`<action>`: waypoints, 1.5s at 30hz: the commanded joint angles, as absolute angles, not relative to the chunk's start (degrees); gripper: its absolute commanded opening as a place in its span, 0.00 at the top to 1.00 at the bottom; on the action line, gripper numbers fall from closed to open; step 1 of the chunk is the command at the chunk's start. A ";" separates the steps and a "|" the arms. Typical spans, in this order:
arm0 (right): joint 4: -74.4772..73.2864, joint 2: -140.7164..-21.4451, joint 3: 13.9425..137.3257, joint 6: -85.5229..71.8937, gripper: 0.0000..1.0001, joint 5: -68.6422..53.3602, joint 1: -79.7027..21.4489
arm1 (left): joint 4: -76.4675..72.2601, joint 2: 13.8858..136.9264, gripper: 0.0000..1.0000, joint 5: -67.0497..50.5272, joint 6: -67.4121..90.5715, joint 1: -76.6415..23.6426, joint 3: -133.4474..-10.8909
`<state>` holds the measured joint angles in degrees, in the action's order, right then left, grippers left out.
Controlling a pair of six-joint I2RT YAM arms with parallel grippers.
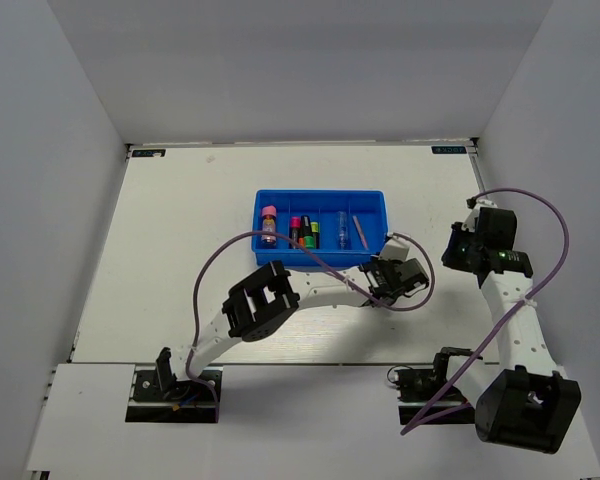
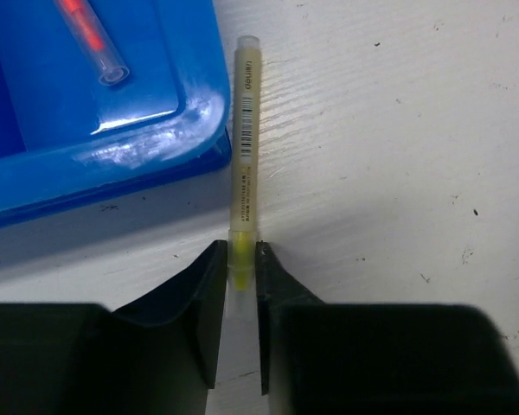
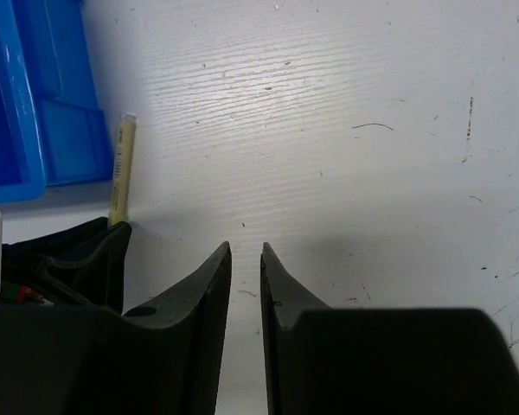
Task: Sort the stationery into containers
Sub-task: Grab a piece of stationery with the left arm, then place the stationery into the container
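Both left fingers [image 2: 204, 316] on stick [image 2: 244, 138] (snug)

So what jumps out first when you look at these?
A bright-blue tray sits mid-table, with colour-capped highlighters standing out in its compartments. Just outside its corner, the left gripper is shut on the end of a pale-yellow stick lying on the white table.

the white, lightly scuffed surface [image 1: 180, 250] carries a blue tray [image 1: 320, 195] toward its far middle. a pale-yellow stick [image 2: 244, 130] lies on it just beside the tray's near right corner.
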<state>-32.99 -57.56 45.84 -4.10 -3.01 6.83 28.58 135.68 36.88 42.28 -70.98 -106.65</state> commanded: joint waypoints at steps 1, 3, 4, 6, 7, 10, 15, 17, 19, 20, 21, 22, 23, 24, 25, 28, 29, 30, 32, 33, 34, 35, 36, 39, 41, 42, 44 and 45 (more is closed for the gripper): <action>-32.96 -56.51 46.76 -4.57 0.76 -4.66 7.82 | 31.99 137.11 0.72 35.77 43.24 -72.07 -107.40; -32.96 -56.34 46.76 -4.57 0.76 -4.83 8.00 | 32.78 136.85 0.80 35.68 43.50 -72.07 -106.44; -33.13 -56.42 46.76 -4.57 0.76 -4.92 8.26 | 32.78 136.32 0.83 35.60 44.11 -72.07 -106.09; -33.13 -56.25 46.67 -4.66 0.76 -5.27 8.53 | 33.05 135.36 0.91 35.16 44.82 -71.98 -104.51; -33.13 -56.51 46.67 -4.57 0.76 -5.45 8.61 | 32.96 134.13 0.94 34.81 45.17 -72.07 -103.28; -33.22 -56.25 46.67 -4.66 0.72 -5.89 9.05 | 32.52 131.58 1.00 34.19 45.27 -72.68 -99.51; -33.05 -55.99 46.58 -4.57 0.68 -6.33 9.49 | 30.86 123.76 1.00 32.35 42.90 -73.56 -95.72; -33.40 -55.99 46.67 -4.66 0.68 -6.42 9.32 | 29.89 121.39 1.00 31.21 40.45 -74.09 -94.22; -33.75 -55.90 46.84 -4.83 0.68 -6.42 9.58 | 29.62 119.36 1.00 28.93 38.94 -74.18 -94.39; -33.23 -55.90 46.85 -4.83 0.68 -6.42 9.58 | 30.14 119.18 1.00 28.39 38.59 -74.27 -94.74; -33.31 -55.99 46.67 -4.75 0.68 -6.50 9.49 | 30.23 119.18 1.00 27.78 37.63 -74.27 -95.53; -33.31 -55.90 46.84 -4.83 0.68 -6.50 9.49 | 31.28 119.27 1.00 25.51 37.36 -74.09 -95.97; -33.31 -55.64 46.67 -5.01 0.68 -6.50 9.67 | 31.55 119.09 1.00 24.88 37.35 -74.18 -96.67; -33.31 -55.63 46.67 -5.01 0.68 -6.50 9.58 | 31.64 118.57 1.00 24.09 37.18 -74.18 -96.77; -33.22 -55.63 46.58 -5.01 0.68 -6.50 9.58 | 31.64 118.22 1.00 21.82 37.00 -74.27 -96.51; -33.14 -55.46 46.58 -5.01 0.68 -6.59 9.58 | 31.73 115.67 1.00 20.83 36.04 -74.79 -96.15; -33.22 -55.46 46.58 -5.01 0.68 -6.68 9.75 | 31.82 114.27 1.00 21.18 35.60 -74.71 -95.98; -33.22 -55.46 46.50 -4.92 0.68 -6.68 9.58 | 31.73 112.87 1.00 21.27 34.81 -74.62 -96.06; -33.31 -55.55 46.58 -4.92 0.68 -6.85 9.58 | 31.90 110.84 1.00 23.19 33.58 -74.44 -96.06; -33.14 -55.63 46.58 -5.10 0.68 -6.86 9.67 | 31.90 110.31 1.00 23.73 33.14 -74.27 -96.15; -33.22 -55.46 46.58 -4.92 0.68 -6.86 9.67 | 31.82 108.56 1.00 24.08 32.18 -73.31 -96.33; -33.31 -55.46 46.58 -5.01 0.68 -6.94 9.67 | 32.08 108.02 1.00 24.52 31.99 -72.95 -96.42; -33.22 -55.37 46.50 -5.01 0.68 -6.94 9.58 | 32.08 107.67 1.00 24.61 31.91 -71.99 -96.42; -33.13 -55.20 46.41 -4.92 0.68 -7.12 9.67 | 31.38 105.65 1.00 26.28 31.82 -69.36 -95.98; -32.96 -55.11 46.23 -5.01 0.68 -7.21 9.67 | 31.38 105.55 1.00 27.59 33.04 -66.37 -96.15; -33.13 -55.11 46.23 -4.84 0.66 -7.47 9.58 | 31.20 105.90 1.00 27.60 33.66 -65.49 -96.85; -33.05 -55.11 46.23 -4.92 0.65 -7.56 9.58 | 31.46 108.01 1.00 26.90 34.89 -62.58 -98.77; -33.05 -55.11 46.23 -4.83 0.65 -7.65 9.58 | 32.33 108.71 1.00 26.98 35.24 -61.97 -99.75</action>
